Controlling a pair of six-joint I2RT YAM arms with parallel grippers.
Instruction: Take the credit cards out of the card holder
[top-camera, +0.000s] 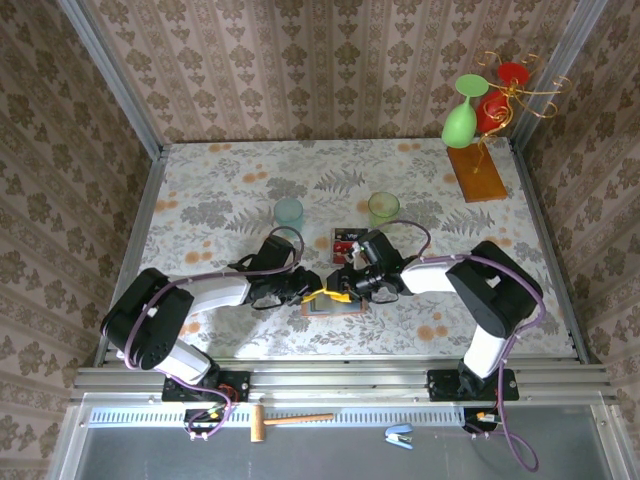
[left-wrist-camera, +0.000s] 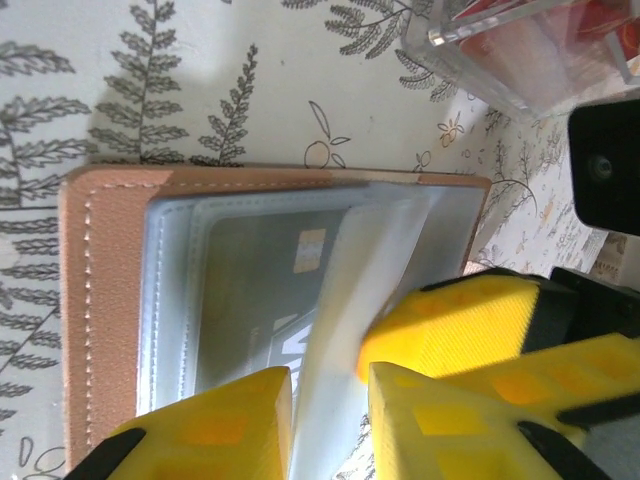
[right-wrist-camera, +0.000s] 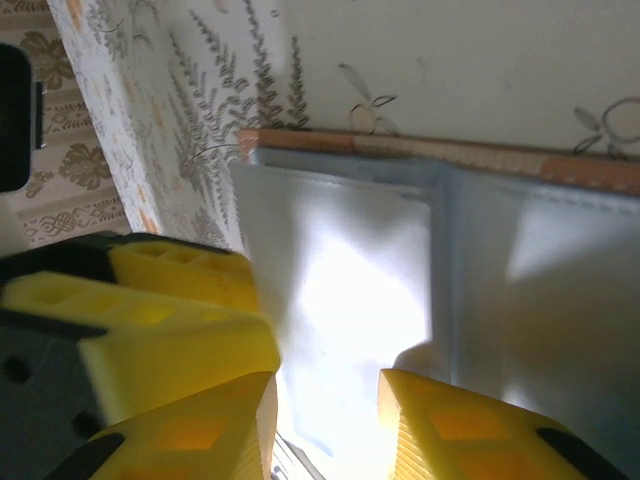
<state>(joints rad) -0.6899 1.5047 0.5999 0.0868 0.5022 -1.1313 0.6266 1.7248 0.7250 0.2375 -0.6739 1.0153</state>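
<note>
The card holder (top-camera: 335, 306) lies open on the table between both arms, tan leather (left-wrist-camera: 100, 300) around grey-blue clear pockets. A dark credit card (left-wrist-camera: 250, 300) with pale markings sits in one pocket. A clear pocket flap (left-wrist-camera: 335, 290) stands lifted and runs up between the yellow jaws of my left gripper (left-wrist-camera: 330, 420), which stand a little apart. My right gripper (right-wrist-camera: 325, 430) is open over a bright pocket (right-wrist-camera: 350, 290), one of its fingers (left-wrist-camera: 450, 325) touching the flap. Both grippers (top-camera: 318, 293) (top-camera: 345, 290) meet over the holder. A red and dark card (top-camera: 347, 240) lies just behind.
A pale blue cup (top-camera: 288, 211) and a green cup (top-camera: 383, 208) stand behind the holder. At the back right is a wire stand with green and red glasses (top-camera: 475, 110) on an orange wooden base (top-camera: 476, 172). A clear plastic piece (left-wrist-camera: 520, 45) lies close by.
</note>
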